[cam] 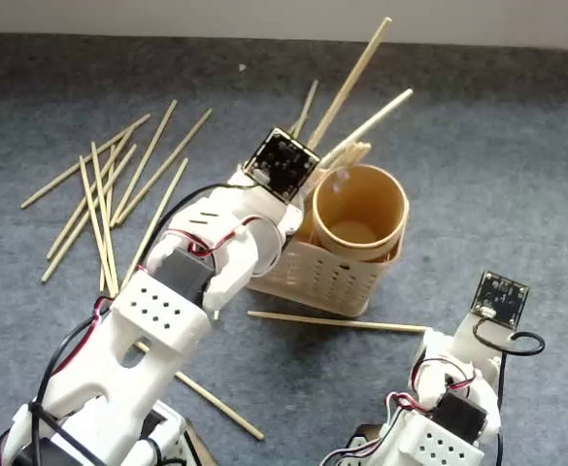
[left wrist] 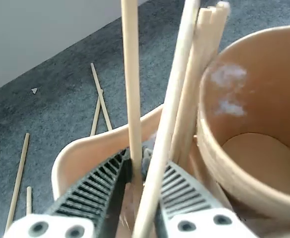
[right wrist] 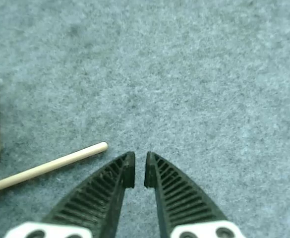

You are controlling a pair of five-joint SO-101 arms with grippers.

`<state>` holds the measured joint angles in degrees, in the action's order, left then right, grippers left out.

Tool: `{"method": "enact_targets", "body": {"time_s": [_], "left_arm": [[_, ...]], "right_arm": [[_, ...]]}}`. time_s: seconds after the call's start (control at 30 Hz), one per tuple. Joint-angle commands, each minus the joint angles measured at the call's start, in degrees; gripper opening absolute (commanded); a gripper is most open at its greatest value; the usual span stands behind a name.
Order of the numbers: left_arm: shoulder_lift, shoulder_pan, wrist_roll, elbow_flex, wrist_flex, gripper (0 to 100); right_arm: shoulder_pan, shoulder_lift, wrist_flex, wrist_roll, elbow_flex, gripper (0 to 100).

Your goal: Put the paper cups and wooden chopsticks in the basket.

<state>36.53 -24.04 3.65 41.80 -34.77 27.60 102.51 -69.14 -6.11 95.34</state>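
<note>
The left gripper (left wrist: 144,171) is closed down narrow on two wooden chopsticks (left wrist: 131,89). They rise from between its jaws, one upright and one slanting, with their lower ends hidden. The gripper is dipped inside the basket (left wrist: 85,153), whose cream rim curves just beyond its tips. Just beside the gripper, also in the basket, the paper cup (left wrist: 263,99) stands with its open mouth up. A few more sticks (left wrist: 209,44) lean against the cup's wall, between cup and gripper. Farther out, past the basket rim, loose chopsticks (left wrist: 101,99) lie scattered on the grey bench (left wrist: 60,99).

The right gripper (right wrist: 139,171) hangs to one side of the basket, pointed down at the bench. Its jaws are drawn almost together, with only a slit between them and nothing in them. A single chopstick (right wrist: 50,165) lies flat just beside its tips, its rounded end near them but not touching.
</note>
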Motion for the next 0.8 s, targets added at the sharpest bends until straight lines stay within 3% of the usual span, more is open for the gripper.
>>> {"method": "enact_targets", "body": {"time_s": [0.0,0.3,0.53,0.77], "left_arm": [[4.53,0.84,-0.18,0.75,-0.26,14],[18.15,1.19,0.00,1.19,-1.58,14],[18.33,3.38,7.30,3.56,-1.41,5],[14.46,9.10,7.30,3.21,-1.49,4]], "right_arm": [[-0.13,0.22,-0.31,-0.35,8.57,5.6],[-0.13,0.22,-0.31,-0.35,8.57,5.6],[-0.13,0.22,-0.31,-0.35,8.57,5.6],[-0.13,0.22,-0.31,-0.35,8.57,5.6]]}}
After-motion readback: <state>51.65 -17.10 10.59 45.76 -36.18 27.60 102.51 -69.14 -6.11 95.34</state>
